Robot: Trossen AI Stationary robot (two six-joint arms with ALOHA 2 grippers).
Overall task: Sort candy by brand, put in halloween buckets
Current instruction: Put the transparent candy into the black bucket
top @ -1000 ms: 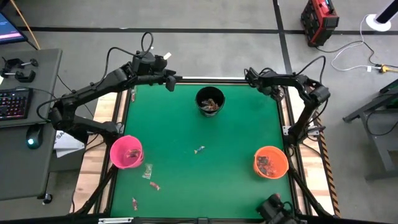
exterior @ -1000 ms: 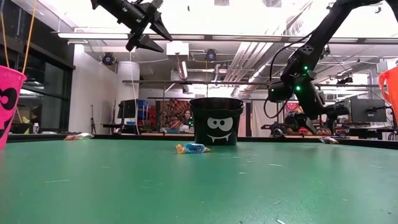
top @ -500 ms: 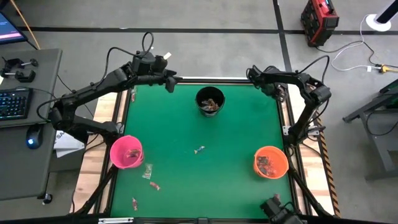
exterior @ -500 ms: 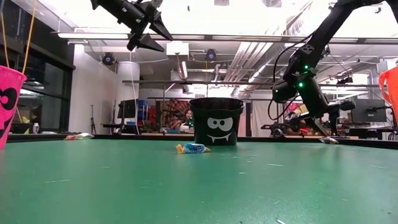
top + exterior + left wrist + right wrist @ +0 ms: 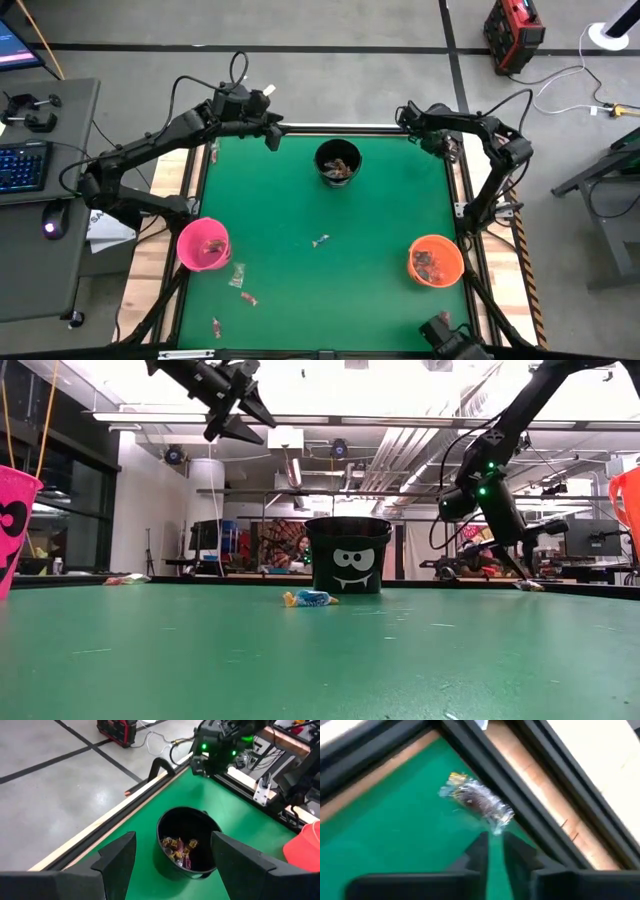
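Over the last second the right arm had swung its wrist toward the table's [image 5: 300, 290] far right corner, and the right gripper [image 5: 492, 842] had drawn its fingers nearly together just short of a silvery candy [image 5: 477, 802], not yet gripping it. A pickup looked near. The left gripper [image 5: 172, 857] hung spread wide high to the left of the black bucket [image 5: 187, 842], candies inside.

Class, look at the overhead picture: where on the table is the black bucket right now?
In the high view the black bucket stands at the middle of the green table's far edge, between the two arms; the left gripper hovers just to its left.
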